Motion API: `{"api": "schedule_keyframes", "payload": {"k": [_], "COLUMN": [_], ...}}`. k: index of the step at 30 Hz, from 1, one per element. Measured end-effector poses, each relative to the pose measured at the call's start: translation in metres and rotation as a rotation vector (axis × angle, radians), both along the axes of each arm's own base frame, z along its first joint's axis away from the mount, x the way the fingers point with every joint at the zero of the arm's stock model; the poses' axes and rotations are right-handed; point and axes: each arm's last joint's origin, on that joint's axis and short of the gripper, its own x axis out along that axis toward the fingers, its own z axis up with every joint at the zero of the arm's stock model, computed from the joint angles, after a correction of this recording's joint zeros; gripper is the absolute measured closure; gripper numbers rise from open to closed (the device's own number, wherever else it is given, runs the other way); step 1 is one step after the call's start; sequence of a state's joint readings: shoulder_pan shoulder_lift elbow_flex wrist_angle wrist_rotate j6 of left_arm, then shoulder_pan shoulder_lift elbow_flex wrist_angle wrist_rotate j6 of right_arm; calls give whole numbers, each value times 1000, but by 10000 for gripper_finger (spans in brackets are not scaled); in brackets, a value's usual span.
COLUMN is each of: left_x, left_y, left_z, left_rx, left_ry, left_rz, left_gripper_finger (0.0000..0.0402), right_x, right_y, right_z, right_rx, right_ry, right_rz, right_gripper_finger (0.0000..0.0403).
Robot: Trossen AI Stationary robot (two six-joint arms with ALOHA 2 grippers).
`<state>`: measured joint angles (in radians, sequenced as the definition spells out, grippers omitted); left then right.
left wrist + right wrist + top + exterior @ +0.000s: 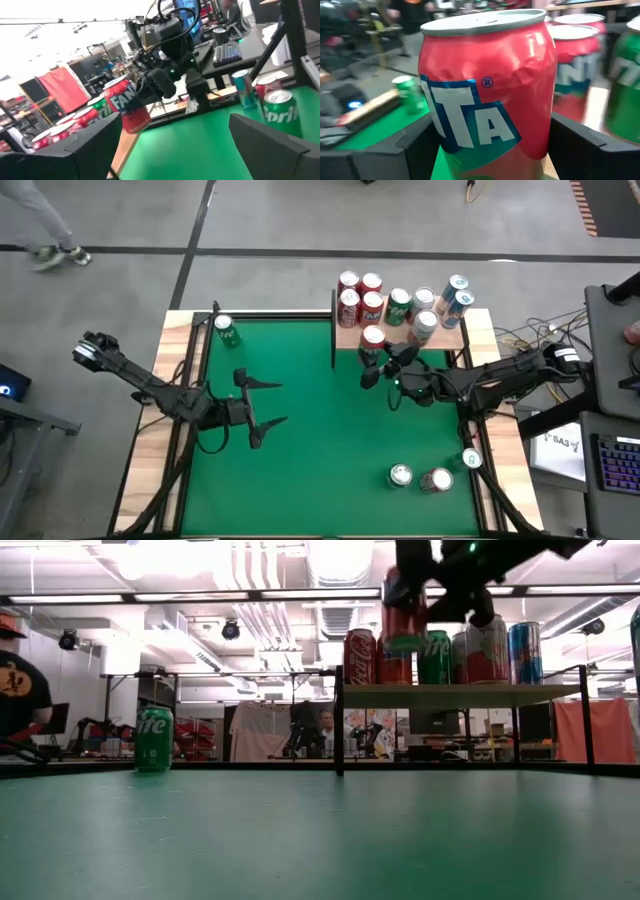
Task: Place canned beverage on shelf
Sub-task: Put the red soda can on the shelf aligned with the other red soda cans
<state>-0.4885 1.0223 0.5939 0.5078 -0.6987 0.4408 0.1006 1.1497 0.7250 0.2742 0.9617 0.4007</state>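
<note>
The high view looks straight down on the whole green table (pixel 320 440), the shelf (pixel 400 335) near its 1 o'clock edge. The low view sits at table height, facing level toward the shelf (pixel 460 695) and the room behind. The left wrist view looks across the table at the right hand (pixel 150 92) from some way off, past its own dark fingers. The right wrist view is closest (a red can (pixel 487 95) fills it). All four share that can (pixel 372 338).

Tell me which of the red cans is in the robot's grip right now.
The red Fanta can at the shelf's front edge, clamped by the right gripper; the other red cans stand free farther back.
</note>
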Motion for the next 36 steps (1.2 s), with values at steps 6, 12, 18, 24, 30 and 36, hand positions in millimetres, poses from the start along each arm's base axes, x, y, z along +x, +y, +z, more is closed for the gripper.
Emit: {"api": "schedule_keyframes", "payload": {"k": [6, 12, 18, 24, 30, 36], "left_x": [-18, -31, -38, -41, -40, -40], "left_y": [12, 19, 22, 24, 24, 25], "left_z": [-5, -12, -15, -15, -16, -16], "left_rx": [5, 4, 0, -3, -1, -1], "left_ry": [-64, -75, -85, -93, -91, -89], "left_rz": [25, 26, 26, 29, 29, 36], "left_gripper_finger": [50, 50, 50, 50, 50, 50], "right_x": [2, 5, 7, 10, 15, 19], "right_y": [-4, -10, -18, -26, -34, -39], "right_z": [-3, -5, -6, -13, -21, -28], "right_rx": [-14, -20, -18, 1, -2, 1], "right_ry": [3, -8, -18, -25, -3, 15], "right_rz": [-73, -146, -174, -210, -242, -257], "right_gripper_finger": [115, 115, 115, 115, 115, 115]}}
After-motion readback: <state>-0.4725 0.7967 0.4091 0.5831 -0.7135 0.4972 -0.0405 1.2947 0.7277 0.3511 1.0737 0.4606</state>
